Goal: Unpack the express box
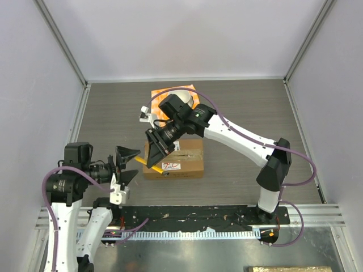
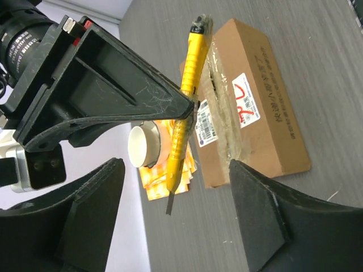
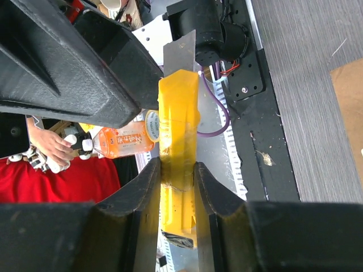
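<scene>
The express box [image 1: 180,160] is a brown taped carton with a white label and a red-marked sticker, lying flat mid-table. It also shows in the left wrist view [image 2: 255,107]. My right gripper [image 1: 154,154] hovers over the box's left end, shut on a yellow utility knife [image 1: 140,161]. In the right wrist view the fingers [image 3: 148,190] clamp the knife's yellow handle [image 3: 178,124], with the blade out. The left wrist view shows the knife [image 2: 184,113] with its blade pointing toward the left gripper. My left gripper [image 1: 131,164] is open and empty just left of the knife, its jaws spread wide [image 2: 176,226].
An orange patterned packet [image 1: 170,93] with a white cup-like thing [image 2: 142,144] on it lies behind the box. A black base rail [image 1: 198,218] runs along the near edge. Walls and frame posts close in the back and both sides.
</scene>
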Robot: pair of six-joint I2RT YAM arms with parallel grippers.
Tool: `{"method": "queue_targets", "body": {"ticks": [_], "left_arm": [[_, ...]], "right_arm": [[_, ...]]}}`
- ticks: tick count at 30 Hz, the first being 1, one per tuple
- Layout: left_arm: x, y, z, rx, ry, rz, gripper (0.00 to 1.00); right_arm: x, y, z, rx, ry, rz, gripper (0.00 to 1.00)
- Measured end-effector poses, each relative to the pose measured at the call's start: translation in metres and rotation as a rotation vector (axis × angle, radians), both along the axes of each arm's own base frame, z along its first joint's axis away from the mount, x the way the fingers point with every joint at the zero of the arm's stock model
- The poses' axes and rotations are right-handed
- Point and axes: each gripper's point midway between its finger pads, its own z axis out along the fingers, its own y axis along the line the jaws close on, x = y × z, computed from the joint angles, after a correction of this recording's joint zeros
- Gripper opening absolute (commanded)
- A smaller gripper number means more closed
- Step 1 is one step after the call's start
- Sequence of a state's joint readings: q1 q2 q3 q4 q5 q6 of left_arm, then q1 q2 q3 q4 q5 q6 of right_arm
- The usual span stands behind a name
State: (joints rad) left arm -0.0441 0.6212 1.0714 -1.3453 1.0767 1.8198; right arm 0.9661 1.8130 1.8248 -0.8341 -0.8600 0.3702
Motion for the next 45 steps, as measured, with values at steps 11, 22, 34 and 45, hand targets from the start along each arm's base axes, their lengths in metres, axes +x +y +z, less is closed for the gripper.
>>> {"method": "queue_targets", "body": {"ticks": [11, 22, 34, 45], "left_arm": [[0.007, -0.001, -0.007, 0.009, 0.037, -0.019, 0.38], [0.010, 0.000, -0.019, 0.049, 0.120, -0.021, 0.00], [0.011, -0.016, 0.002, -0.143, 0.543, 0.085, 0.00], [0.043, -0.043, 0.034, -0.593, 1.029, 0.212, 0.00]], "right_arm": [[-0.015, 0.004, 0.001, -0.010, 0.019, 0.019, 0.01], [-0.019, 0.007, 0.008, -0.002, 0.016, 0.022, 0.02], [0.040, -0.009, 0.042, 0.013, -0.483, -0.139, 0.90], [0.043, -0.106, 0.121, 0.227, -0.916, -0.372, 1.00]]}}
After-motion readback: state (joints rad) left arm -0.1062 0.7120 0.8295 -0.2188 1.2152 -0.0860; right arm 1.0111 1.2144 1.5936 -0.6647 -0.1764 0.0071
